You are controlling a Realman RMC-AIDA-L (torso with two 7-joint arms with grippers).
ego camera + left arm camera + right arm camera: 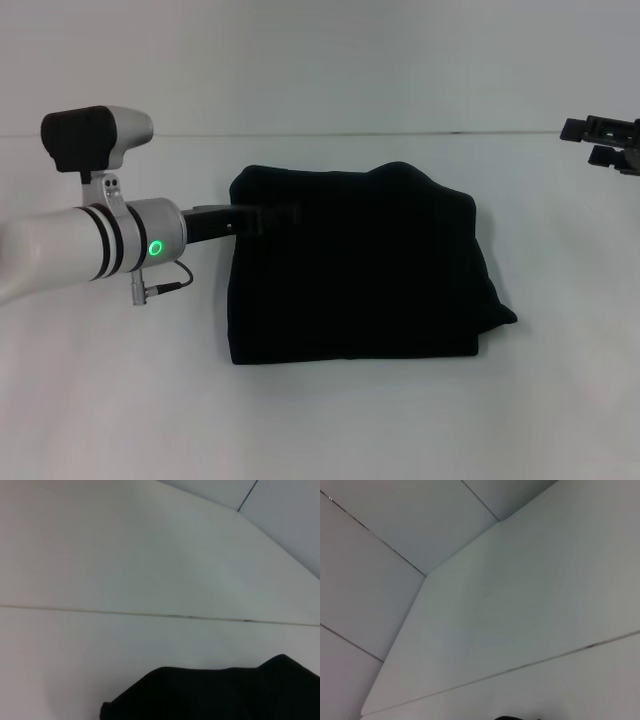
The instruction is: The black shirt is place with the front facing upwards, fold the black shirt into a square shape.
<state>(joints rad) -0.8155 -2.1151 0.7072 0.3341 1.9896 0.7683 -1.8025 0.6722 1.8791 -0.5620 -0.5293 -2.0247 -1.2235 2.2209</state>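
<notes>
The left pincer [262, 218] is lying over the folded black shirt [370, 280], dark on dark; its fingers' state I cannot tell. The right pincer [606, 142] is hanging well apart, cut off at the frame's edge, above bare counter [320, 420].

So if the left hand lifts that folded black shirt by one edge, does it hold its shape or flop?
Probably flops: the black shirt is soft cloth, with rounded, uneven edges and one corner trailing out to the right. Its stacked layers would likely slide apart and unfold. Pushed across the white table, it would likely bunch. The left hand reaches over its left edge.
</notes>
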